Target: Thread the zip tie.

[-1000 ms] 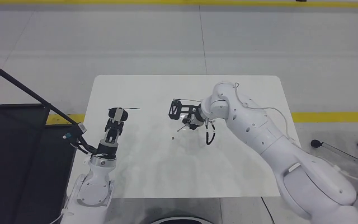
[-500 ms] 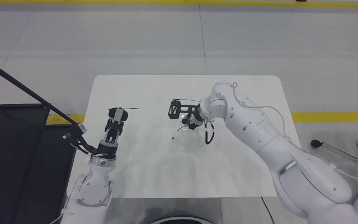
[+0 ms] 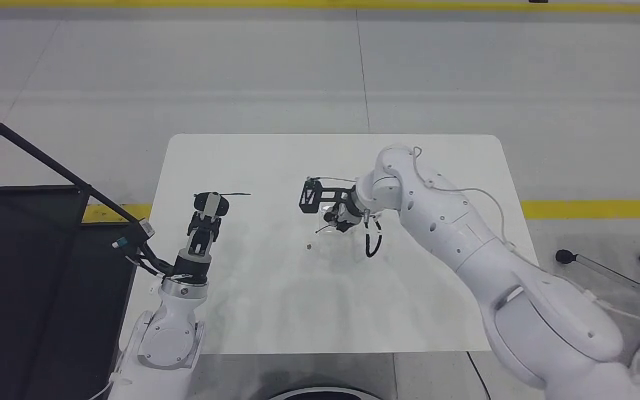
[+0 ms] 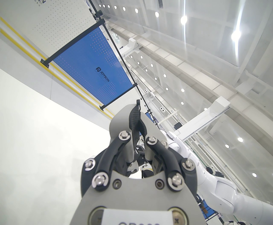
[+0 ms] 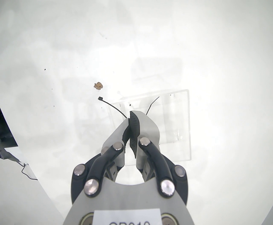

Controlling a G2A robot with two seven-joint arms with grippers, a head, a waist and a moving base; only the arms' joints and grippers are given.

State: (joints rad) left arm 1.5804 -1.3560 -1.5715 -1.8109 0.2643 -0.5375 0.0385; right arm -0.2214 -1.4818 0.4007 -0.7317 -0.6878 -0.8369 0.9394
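Partly cropped label (image 5: 127, 217), fingers (image 5: 147, 125) pinching zip tie (image 5: 112, 106)

floor (image 3: 300, 70): pale grey, yellow lines (image 3: 580, 209) | white table (image 3: 280, 310) | blue panel (image 4: 89, 64), perhaps pegboard | ceiling lights (image 4: 183, 19) on

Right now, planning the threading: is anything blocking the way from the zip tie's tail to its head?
Nothing visible does. The right tool grips the zip tie mid-strap; head and tail stick out free.
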